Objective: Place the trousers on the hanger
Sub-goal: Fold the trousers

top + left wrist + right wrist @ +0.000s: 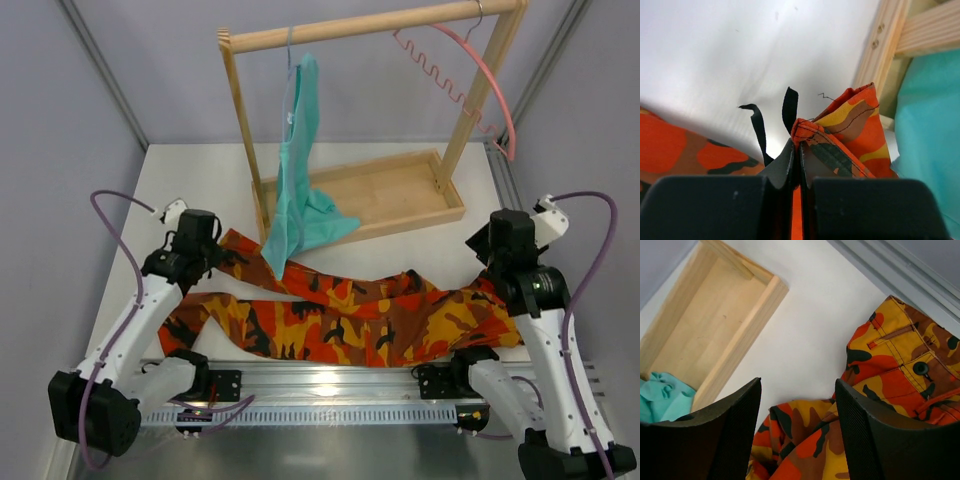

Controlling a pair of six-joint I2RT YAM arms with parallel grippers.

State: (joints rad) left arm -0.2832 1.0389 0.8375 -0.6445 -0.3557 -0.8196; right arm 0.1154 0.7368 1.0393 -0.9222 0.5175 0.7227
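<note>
- The trousers (340,315) lie stretched along the near edge of the surface (200,180). The hanger (487,75) hangs from the wooden rail (370,27) at the far right corner.
- The left gripper (796,150) is pressed together, pinching a trouser hem near the left edge.
- The right gripper (797,385) hovers spread above the waist end. It should probably bite the waistband's full thickness before any lift.

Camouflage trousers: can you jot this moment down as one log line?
left gripper: shut on edge of orange camouflage cloth trousers | right gripper: open above trousers | pink wavy-bar hanger: bare, on wooden rail
</note>
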